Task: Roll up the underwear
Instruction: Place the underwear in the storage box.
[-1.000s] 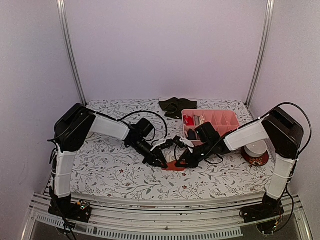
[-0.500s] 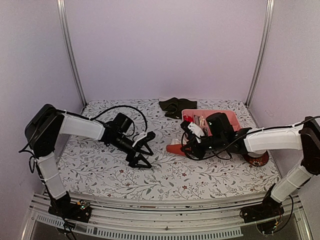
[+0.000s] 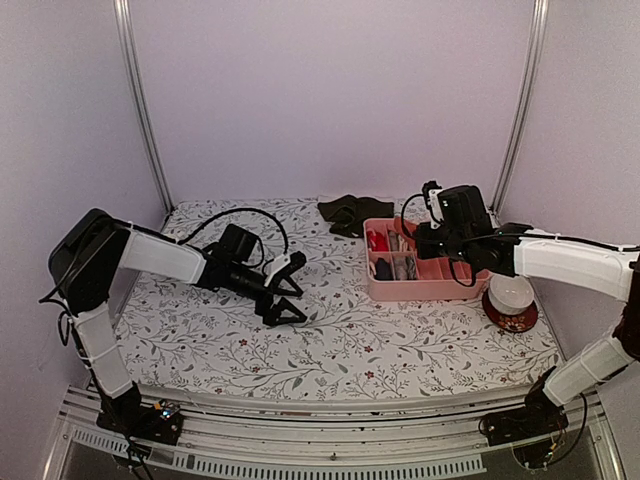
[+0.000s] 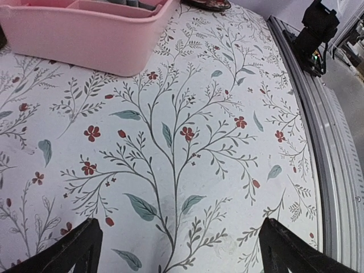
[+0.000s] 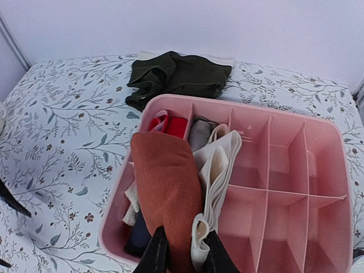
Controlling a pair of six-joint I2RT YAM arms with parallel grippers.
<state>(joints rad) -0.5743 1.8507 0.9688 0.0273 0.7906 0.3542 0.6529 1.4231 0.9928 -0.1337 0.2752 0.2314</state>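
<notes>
— Underwear [image 5: 168,193], rust-red: where?
— Nearest first: left gripper [image 4: 181,239], low over floral cloth [image 4: 187,114], jaws spread wide, gripping nothing.
— Farther on?
— Right gripper [image 5: 182,257], jaws almost closed, pinching that rust-red underwear by one end; hangs over left compartments of tray [image 5: 318,122], touching them or not, cannot tell.
— Beside it?
— Whitish piece [image 5: 222,159], touching it, held up in the same jaws; dark roll [image 5: 139,239] below, in near-left compartment; red roll [image 5: 169,124] and grey roll [image 5: 199,132] tucked just behind.
— Beyond tray?
— Olive-black piece [image 5: 179,74], crumpled on cloth, just past far rim, near back wall.
</notes>
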